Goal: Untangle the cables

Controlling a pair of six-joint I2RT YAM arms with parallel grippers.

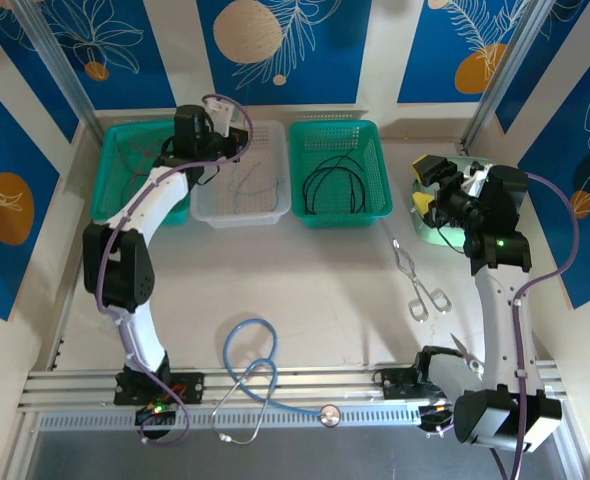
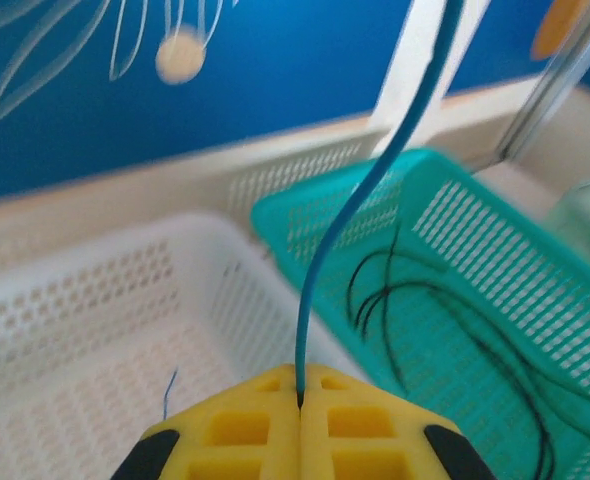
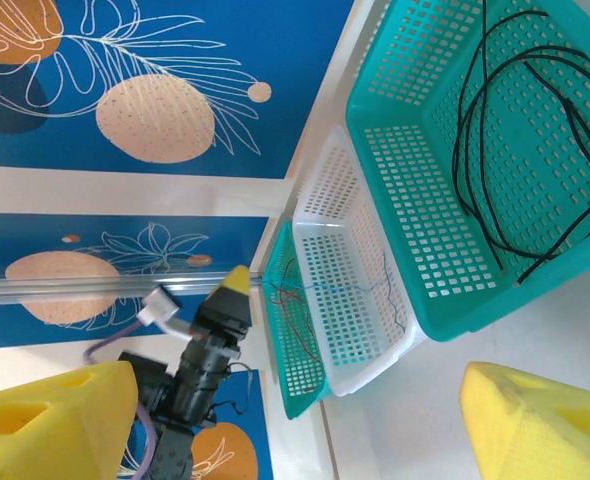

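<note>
- Left gripper (image 2: pixel 300 400) was clamped shut on the blue cable (image 2: pixel 375 180). In the left wrist view the yellow fingers (image 2: pixel 375 430) were pressed together, with the wire coming straight up out of the seam and curving off toward the top of the frame.
- From above, that left gripper (image 1: pixel 225 145) sat over the back edge of the white basket (image 1: pixel 207 205), the middle one of three in a row at the far side of the table (image 1: pixel 305 290).
- A thin blue-grey strand (image 1: pixel 247 180) lay on the white basket's floor. Couldn't tell whether it was the same wire as the one being held.
- Black cables (image 1: pixel 335 185) were looped loosely inside the right teal basket (image 1: pixel 300 205), none hanging over the rim as far as I could see. The right wrist view showed them well too (image 3: pixel 535 120).
- Red cables (image 1: pixel 135 155) were in the left teal basket (image 1: pixel 110 205), hard to make out — very thin.
- Right gripper (image 1: pixel 440 190) was off to the right of the baskets, fingers spread wide and holding nothing. Its own camera had one yellow finger (image 3: pixel 55 420) in each bottom corner with a big gap between them.
- A light-blue stethoscope (image 1: pixel 250 365) was coiled near the front rail, and metal tongs (image 1: pixel 420 285) lay on the table below the right teal basket.
</note>
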